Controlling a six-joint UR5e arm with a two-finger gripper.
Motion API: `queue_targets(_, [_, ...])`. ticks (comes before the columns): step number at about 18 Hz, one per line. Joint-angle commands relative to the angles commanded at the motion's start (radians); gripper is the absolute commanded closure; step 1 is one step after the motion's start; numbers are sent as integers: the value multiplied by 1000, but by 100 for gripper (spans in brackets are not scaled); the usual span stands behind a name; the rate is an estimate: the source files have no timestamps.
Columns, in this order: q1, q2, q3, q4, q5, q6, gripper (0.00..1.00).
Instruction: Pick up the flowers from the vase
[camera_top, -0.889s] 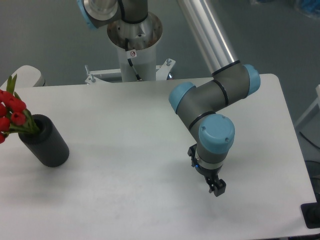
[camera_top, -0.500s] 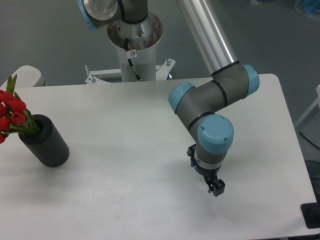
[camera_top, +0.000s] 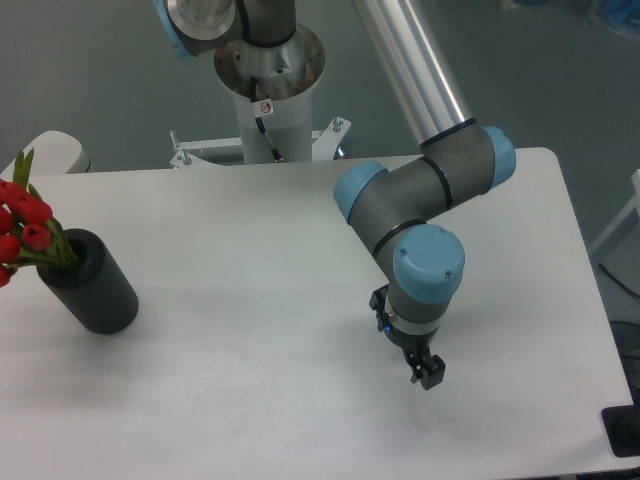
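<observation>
The flowers (camera_top: 22, 225), red tulip buds with green leaves, stick out of the top of the black vase (camera_top: 90, 282) at the table's left edge; the vase leans toward the upper left. My gripper (camera_top: 427, 374) hangs just above the table at the right front, far from the vase. It points down and holds nothing. Its fingers are wide open, but the arm's wrist hides much of them.
The white table (camera_top: 250, 330) carries only the vase and my arm. The arm's base column (camera_top: 268, 95) stands behind the table's far edge. A white rounded object (camera_top: 58, 150) sits at the far left corner.
The wrist and gripper have drifted slightly to the left. The vase and flowers have not moved.
</observation>
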Motion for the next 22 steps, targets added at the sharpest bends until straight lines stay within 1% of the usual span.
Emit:
queue_targets(3, [-2, 23, -15, -12, -80, -18, 0])
queue_targets(6, [-3, 72, -61, -14, -182, -32, 0])
queue_targets(9, [-5, 146, -135, -14, -303, -32, 0])
queue_targets(12, [-6, 218, -219, -11, -449, -31, 0])
queue_targets(14, [-3, 256, -261, -12, -508, -31, 0])
queue_targets(15, [-5, 285, -288, -14, -546, -32, 0])
queue_targets(16, [-9, 332, -331, -14, -607, -34, 0])
queue_targets(19, [-46, 411, -409, -12, -701, -58, 0])
queue_targets(20, [-67, 429, -428, -12, -716, -83, 0])
queue_targets(22, [-130, 451, -443, -11, -773, -155, 0])
